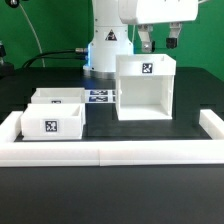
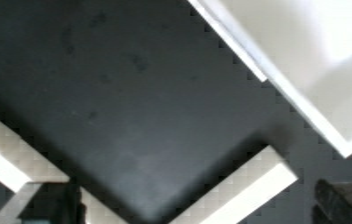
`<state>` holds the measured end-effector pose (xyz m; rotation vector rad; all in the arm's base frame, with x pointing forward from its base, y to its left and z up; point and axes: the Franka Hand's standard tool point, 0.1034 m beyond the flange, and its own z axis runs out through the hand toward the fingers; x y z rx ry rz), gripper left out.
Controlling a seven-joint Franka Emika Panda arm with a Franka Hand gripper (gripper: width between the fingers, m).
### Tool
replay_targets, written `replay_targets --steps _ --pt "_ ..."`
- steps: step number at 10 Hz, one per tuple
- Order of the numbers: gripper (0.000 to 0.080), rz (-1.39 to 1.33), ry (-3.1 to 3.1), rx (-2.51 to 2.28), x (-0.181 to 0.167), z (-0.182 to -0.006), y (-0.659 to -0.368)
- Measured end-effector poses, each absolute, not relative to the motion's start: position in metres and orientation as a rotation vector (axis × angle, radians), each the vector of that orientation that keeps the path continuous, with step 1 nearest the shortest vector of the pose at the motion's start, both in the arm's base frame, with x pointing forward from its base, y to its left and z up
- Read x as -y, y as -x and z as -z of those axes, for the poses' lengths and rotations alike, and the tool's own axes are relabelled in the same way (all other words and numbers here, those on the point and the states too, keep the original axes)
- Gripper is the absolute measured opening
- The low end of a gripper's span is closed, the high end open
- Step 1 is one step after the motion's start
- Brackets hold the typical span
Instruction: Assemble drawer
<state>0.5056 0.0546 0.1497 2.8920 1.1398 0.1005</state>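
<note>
Exterior view's left, front-left corner of the table (image 1: 100, 132): two trays. The front tray (image 1: 52, 122) sits just inside the border wall (image 1: 110, 152), tag facing out. The second tray (image 1: 60, 97) is right behind it; touching or just beside, can't tell. Both look empty.

Middle, toward the back edge: the marker board (image 1: 100, 97) lies flat between the trays and the shell.

Right of centre: the shell (image 1: 145, 97) stands upright with its tag near the top, well apart from both trays. Nothing is slotted into it.

The gripper (image 1: 159, 42) hangs past the shell's back side, toward the back edge. Jaws are spread wide with nothing held. The wrist view agrees: fingers (image 2: 40, 203) sit out at the frame corners, with only black table and white edges between them. One of those edges is likely the shell's rim.

My read: early stage, no tray inserted. The arm looks to be lining up on the shell, probably to turn or reposition it before the trays go in.

The next move needs a shift across to the shell, then a straight descent with the jaws straddling one shell wall, then a close. The wall is thin, slick plastic, so grip it centred or it'll twist.
</note>
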Motion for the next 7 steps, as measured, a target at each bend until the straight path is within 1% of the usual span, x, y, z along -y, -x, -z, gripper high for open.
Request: replay_targets --steps 2,4,6,7 --pt "0.0650 -0.133 -3.006 -0.774 -0.058 -0.154 -0.479" --pt "0.0650 -0.069 -3.047 -0.599 -0.070 -0.147 -0.458" --pt "0.0650 0.010 -3.124 -0.479 -0.074 -0.142 -0.446" --pt "0.0650 0.005 -3.121 -0.483 -0.074 -0.143 -0.447"
